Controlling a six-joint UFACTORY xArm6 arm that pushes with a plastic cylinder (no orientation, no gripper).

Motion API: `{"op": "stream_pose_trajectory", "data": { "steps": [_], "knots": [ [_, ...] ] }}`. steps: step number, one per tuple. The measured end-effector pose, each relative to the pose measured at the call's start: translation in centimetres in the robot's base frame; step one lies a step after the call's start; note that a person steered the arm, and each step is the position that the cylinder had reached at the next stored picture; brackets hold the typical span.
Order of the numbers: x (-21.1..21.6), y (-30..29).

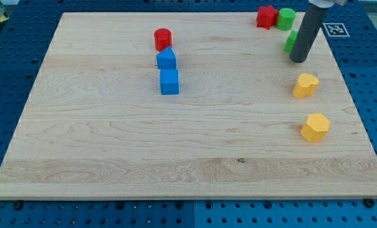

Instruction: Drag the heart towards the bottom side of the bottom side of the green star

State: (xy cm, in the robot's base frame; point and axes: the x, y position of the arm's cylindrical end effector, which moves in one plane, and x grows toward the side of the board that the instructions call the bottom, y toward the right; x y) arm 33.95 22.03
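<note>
A yellow heart (305,85) lies near the board's right edge. A green block (290,42), likely the star, sits above it and is partly hidden behind my dark rod. My tip (297,61) rests on the board just right of and below the green block, a short way above the heart and apart from it.
A green cylinder (286,18) and a red block (266,16) sit at the view's top right. A yellow hexagon-like block (315,127) lies below the heart. A red cylinder (163,39) and two blue blocks (166,59) (169,82) stand left of centre on the wooden board (112,139).
</note>
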Motion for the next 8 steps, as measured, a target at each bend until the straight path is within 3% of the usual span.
{"op": "stream_pose_trajectory", "data": {
  "steps": [2, 3, 5, 7, 8],
  "knots": [
    [-3.5, 1.4],
    [-2.8, 0.1],
    [4.3, -5.4],
    [12.8, -3.8],
    [13.1, -0.5]
  ]
}}
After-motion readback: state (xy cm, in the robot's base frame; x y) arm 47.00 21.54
